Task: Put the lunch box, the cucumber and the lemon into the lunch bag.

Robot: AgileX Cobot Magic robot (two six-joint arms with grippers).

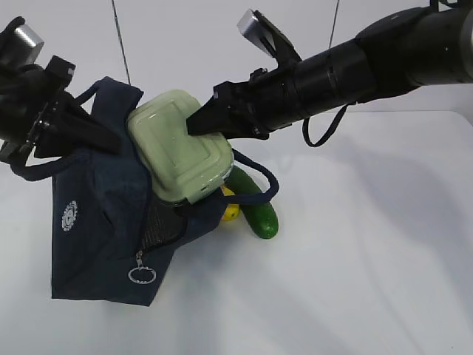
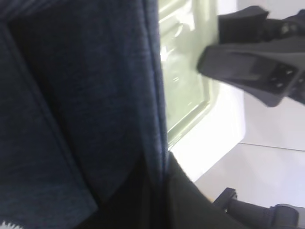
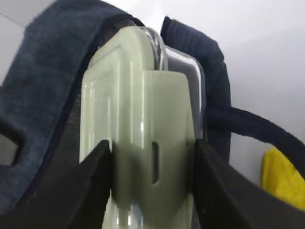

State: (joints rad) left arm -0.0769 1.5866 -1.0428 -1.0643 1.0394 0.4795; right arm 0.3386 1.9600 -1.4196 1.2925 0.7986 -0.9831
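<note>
The lunch box [image 1: 181, 144] is pinched across its pale green lid by the right tool [image 3: 152, 176], one dark finger on each side of the snap tab, as the right wrist view shows. It is held tilted, its lower end already pushed into the mouth of the lunch bag [image 1: 100, 222], so that it can be slid in edge first rather than dropped flat.

The bag's left rim is lifted by the left tool [image 1: 70, 126], apparently to keep the opening wide and the fabric taut. That tool is pressed together, most likely on the cloth, though its tips are hidden in all views; the left wrist view is filled by navy fabric.

The cucumber [image 1: 255, 203] and the lemon [image 1: 229, 207] lie on the white counter [image 1: 369, 259] just beside the bag, under the box, touching or nearly touching each other. Both are not yet packed, and one strap is draped over the cucumber.
</note>
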